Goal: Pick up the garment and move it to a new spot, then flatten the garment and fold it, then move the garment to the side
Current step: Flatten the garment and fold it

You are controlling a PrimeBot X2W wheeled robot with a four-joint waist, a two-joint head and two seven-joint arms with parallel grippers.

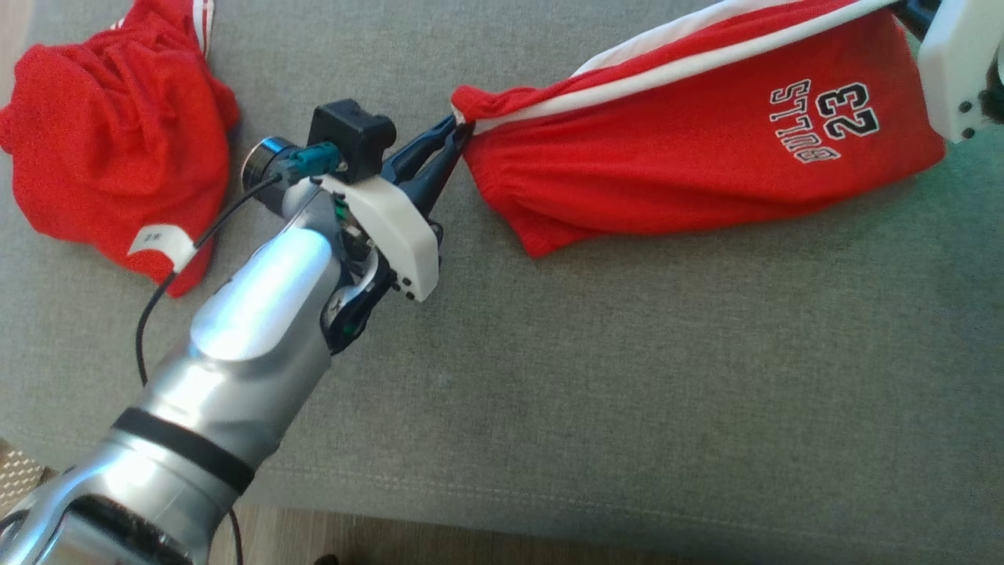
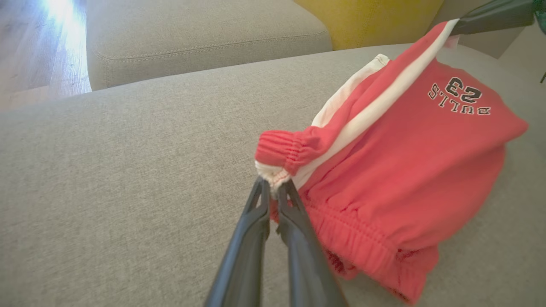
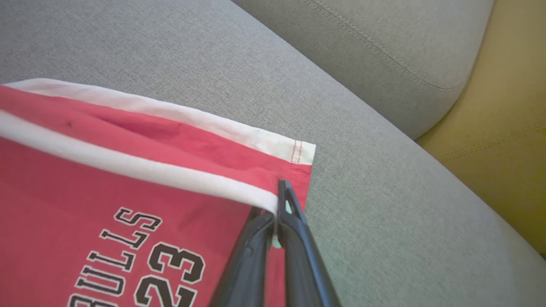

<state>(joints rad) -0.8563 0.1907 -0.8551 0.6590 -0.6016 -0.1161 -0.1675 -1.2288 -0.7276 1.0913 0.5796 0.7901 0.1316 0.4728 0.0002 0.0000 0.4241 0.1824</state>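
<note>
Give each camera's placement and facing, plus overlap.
Head view: on the head, looking down at the grey sofa seat; left forearm, right wrist housing show.
Left wrist view: on that wrist, along the left jaws, shut on the waistband corner of the red Bulls shorts.
Right wrist view: on that wrist, along the right jaws, shut on the shorts' hem corner.
Shared: all see the shorts; both wrist views, yellow upholstery.

A grey fabric cushion (image 1: pixel 627 392) carried a crumpled red garment (image 1: pixel 110 149).
The garment lay bunched at the cushion's far left, white stripes showing; the red shorts (image 1: pixel 690 157) sagged over its right part, contact with the fabric unclear.
</note>
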